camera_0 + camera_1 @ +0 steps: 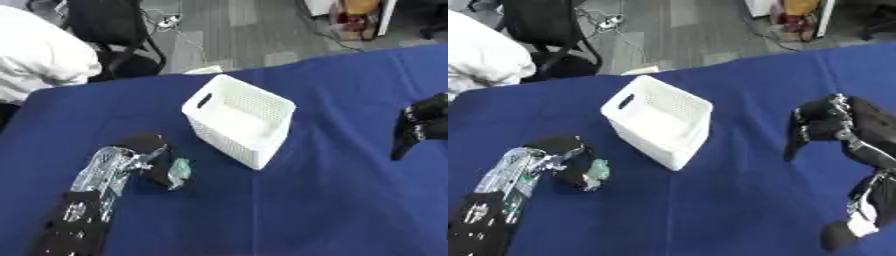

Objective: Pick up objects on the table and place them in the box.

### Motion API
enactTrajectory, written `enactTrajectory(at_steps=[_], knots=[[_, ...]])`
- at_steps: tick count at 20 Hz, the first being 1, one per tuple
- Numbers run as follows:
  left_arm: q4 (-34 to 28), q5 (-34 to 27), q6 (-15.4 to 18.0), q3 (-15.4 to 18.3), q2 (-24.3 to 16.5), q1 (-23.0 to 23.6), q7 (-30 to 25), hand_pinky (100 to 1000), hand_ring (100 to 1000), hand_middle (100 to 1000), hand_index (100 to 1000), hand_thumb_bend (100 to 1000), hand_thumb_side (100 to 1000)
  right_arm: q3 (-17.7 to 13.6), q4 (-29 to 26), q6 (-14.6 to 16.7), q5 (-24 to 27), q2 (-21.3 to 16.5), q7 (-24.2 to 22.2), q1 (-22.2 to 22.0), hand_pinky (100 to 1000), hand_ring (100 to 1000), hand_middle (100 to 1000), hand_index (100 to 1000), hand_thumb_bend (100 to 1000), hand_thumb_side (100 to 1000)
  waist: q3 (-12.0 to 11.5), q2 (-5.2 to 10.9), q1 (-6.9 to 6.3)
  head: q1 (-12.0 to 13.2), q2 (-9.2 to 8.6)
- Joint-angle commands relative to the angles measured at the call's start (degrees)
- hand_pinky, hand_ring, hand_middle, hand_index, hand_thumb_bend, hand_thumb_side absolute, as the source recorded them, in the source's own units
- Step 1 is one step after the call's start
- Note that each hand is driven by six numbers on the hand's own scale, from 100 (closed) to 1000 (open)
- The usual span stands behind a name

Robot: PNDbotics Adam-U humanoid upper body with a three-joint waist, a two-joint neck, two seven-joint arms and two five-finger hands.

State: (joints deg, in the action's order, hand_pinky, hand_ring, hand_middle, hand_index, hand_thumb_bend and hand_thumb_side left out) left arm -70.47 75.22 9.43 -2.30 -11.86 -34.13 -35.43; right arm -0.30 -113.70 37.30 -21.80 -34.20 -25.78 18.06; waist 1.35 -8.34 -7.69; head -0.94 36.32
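left hand (pixel 156 167) grasping pale green object (pixel 180 170), beside white box (pixel 238 120)

Blue-clothed table (pixel 332 200) — white perforated box (pixel 238 119) on it; small, seemingly greenish object (pixel 180 169) near box.
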Motion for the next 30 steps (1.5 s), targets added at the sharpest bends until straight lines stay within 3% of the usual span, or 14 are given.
enactTrajectory(at_steps=[1,7,14,20,24,25,30], knots=[[-0.2,-0.3,0.1,0.4,-0.4,-1.2,0.2,100,101,333,734,650,614,-0.4,-0.9,0.5,0.0,-0.8,-0.7,0.6,100,363,419,499,852,1000,0.1,0.86,0.42,0.5,0.14],[0.3,-0.4,0.3,0.5,-0.3,-1.1,0.1,100,100,326,722,604,556,-0.4,-0.9,0.5,0.0,-0.8,-0.7,0.7,100,364,419,499,851,1000,0.1,0.85,0.42,0.5,0.13],[0.9,-0.6,0.0,0.6,-0.2,-1.1,1.6,100,100,300,654,470,451,-0.4,-0.9,0.5,0.0,-0.8,-0.7,0.7,100,364,418,499,850,1000,0.2,0.86,0.43,0.6,0.11],[1.4,-0.8,-0.3,0.8,-0.2,-1.0,3.2,100,100,264,561,435,413,-0.4,-0.9,0.5,0.0,-0.8,-0.7,0.7,100,364,419,499,850,1000,0.2,0.83,0.45,0.6,0.19],[1.7,-0.8,-0.5,0.8,-0.2,-1.0,4.6,100,100,234,479,356,425,-0.4,-0.9,0.5,0.0,-0.8,-0.7,0.7,100,364,419,499,850,1000,0.2,0.82,0.46,0.6,0.25],[1.7,-0.9,-0.5,0.9,-0.2,-1.0,5.2,100,100,207,435,278,463,-0.4,-0.9,0.5,0.0,-0.8,-0.7,0.7,100,364,419,499,850,1000,0.2,0.83,0.47,0.6,0.26],[1.5,0.1,0.1,0.7,-0.3,-0.8,8.5,100,100,100,257,100,574,-0.4,-0.9,0.5,0.0,-0.8,-0.7,0.7,100,364,419,499,850,1000,0.2,0.83,0.46,0.7,0.29]])
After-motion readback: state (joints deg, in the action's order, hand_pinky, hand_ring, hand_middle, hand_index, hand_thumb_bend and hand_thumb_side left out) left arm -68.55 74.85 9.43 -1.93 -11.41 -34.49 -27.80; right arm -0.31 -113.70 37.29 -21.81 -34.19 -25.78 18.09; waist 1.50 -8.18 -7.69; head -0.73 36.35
